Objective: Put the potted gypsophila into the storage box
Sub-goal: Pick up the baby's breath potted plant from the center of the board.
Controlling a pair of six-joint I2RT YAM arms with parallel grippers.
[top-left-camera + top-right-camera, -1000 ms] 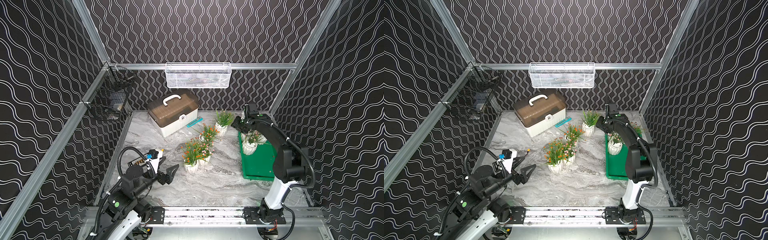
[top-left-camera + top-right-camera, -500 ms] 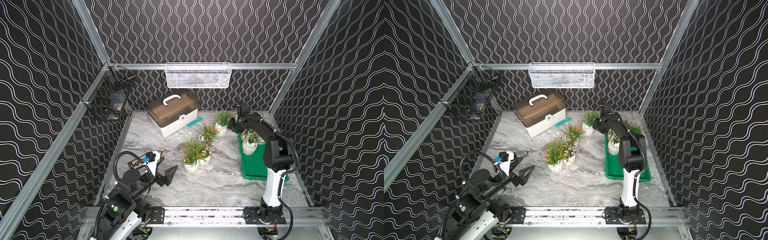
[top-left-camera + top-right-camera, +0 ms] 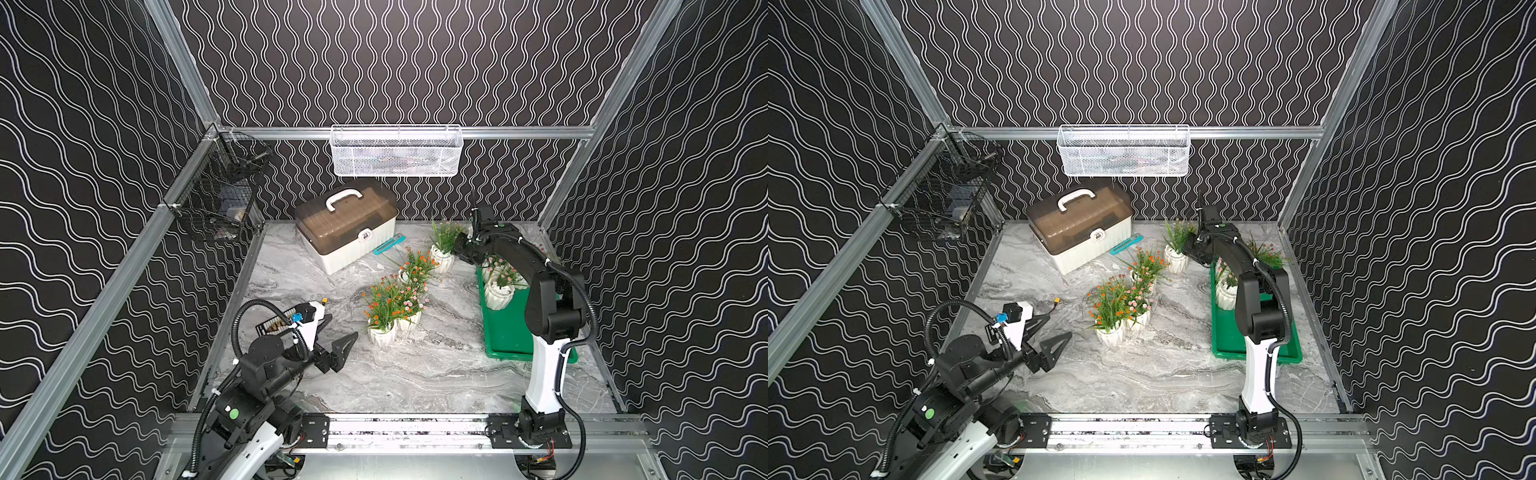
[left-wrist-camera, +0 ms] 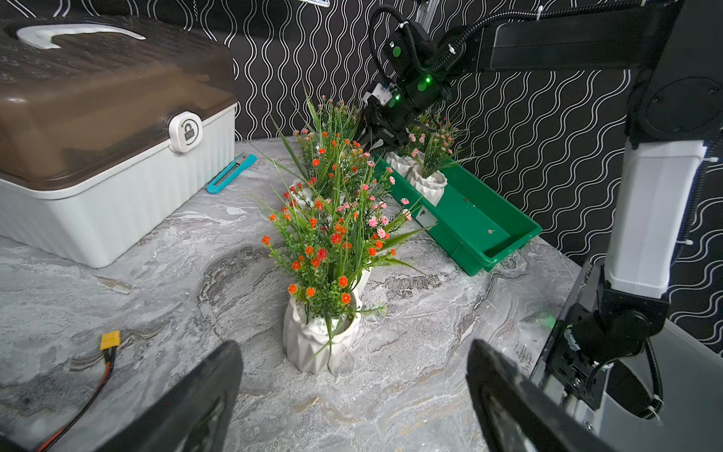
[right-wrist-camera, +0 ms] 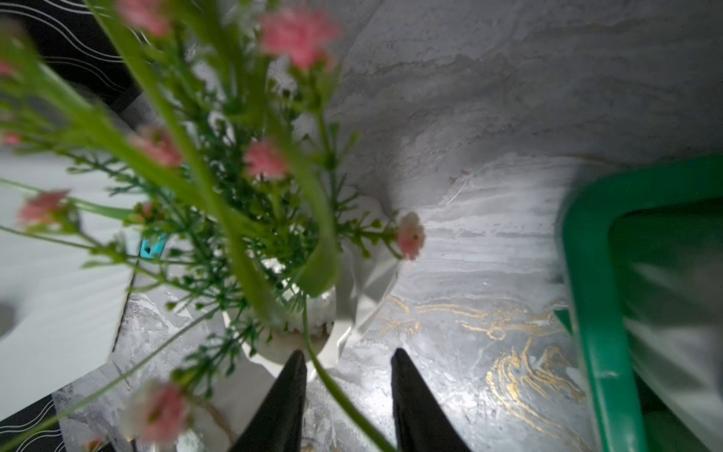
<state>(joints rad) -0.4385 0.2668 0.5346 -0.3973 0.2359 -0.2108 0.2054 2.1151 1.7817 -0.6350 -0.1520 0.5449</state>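
Four potted gypsophila (image 3: 409, 320) stand loose on the marble table (image 3: 415, 374) while at least two more pots (image 3: 497, 296) sit inside the storage box (image 3: 505, 332), so the job looks well short of halfway. Reaching long and low over the box, the right gripper (image 5: 346, 352) aims narrowly parted, empty jaws at a pink-flowered pot (image 5: 364, 281): its rim lies just ahead of the tips, offset toward one jaw, a lone stem crossing the gap; the box sits off the other jaw's side. The left gripper (image 3: 343, 325) is held high, jaws spread wide and empty, an orange-flowered pot (image 4: 321, 340) ahead and centred between them, not touching.
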